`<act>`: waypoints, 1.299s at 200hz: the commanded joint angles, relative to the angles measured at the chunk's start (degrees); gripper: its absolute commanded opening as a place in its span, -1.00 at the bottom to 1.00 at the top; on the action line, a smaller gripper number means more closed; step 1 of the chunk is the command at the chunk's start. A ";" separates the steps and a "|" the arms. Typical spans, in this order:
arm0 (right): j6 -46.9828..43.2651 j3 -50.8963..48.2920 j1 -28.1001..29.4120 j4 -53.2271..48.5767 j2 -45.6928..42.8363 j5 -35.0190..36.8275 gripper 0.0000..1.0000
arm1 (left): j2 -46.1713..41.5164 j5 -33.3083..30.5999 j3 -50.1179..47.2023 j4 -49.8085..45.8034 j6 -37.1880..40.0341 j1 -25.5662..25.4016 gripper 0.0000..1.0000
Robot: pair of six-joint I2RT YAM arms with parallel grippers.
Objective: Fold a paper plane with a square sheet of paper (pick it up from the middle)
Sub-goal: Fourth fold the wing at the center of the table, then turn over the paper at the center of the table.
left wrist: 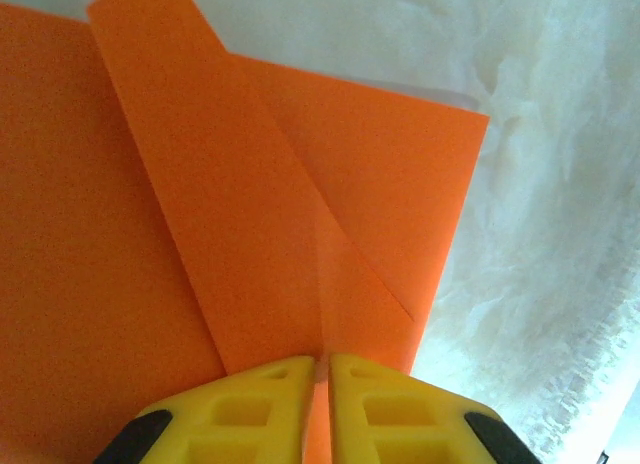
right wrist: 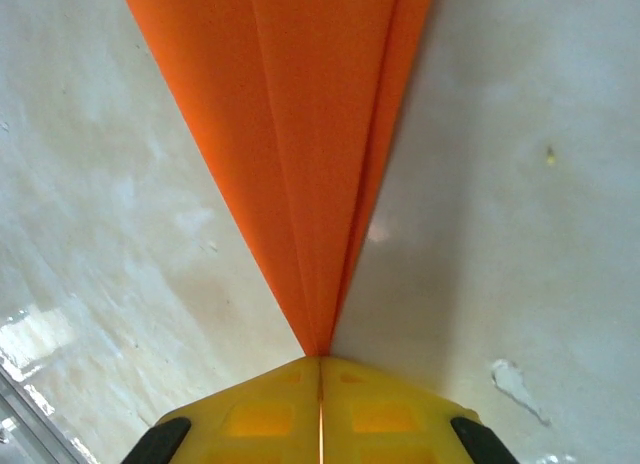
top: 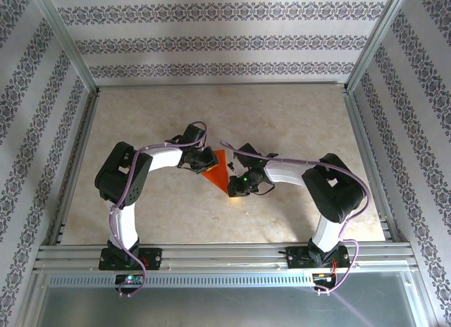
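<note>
Only the right jaws clamp the paper plane (top: 218, 173): left gripper (left wrist: 322, 364) rests part open on its wide end, right gripper (right wrist: 320, 360) at its nose. Press evenly, I'd say, or creases skew.

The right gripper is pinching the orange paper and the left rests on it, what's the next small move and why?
Probably shift the left gripper onto the diagonal flap to press its crease: the right gripper is shut on the pointed nose of the paper plane, anchoring it.

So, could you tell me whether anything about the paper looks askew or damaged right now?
Slightly: one folded flap of the paper plane pokes past the neighbouring layers' top edge, so the folds look uneven. I see no tears.
</note>
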 commanded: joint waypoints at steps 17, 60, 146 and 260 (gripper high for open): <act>0.43 1.74 0.36 -2.11 -4.51 2.69 -0.81 | 3.15 -4.28 -0.65 -5.94 -0.69 -0.37 -0.70; 3.59 1.85 -4.91 4.49 -8.53 4.78 -0.70 | -0.69 0.63 1.20 -3.48 -0.25 -0.42 -0.62; 2.39 6.27 -8.49 8.79 -5.26 2.96 -0.24 | -15.20 -3.00 -4.14 -0.58 -2.35 2.34 -0.12; -0.52 18.70 -8.05 8.38 13.23 -7.82 -0.42 | -17.63 -0.75 -15.54 10.21 -10.26 5.36 0.05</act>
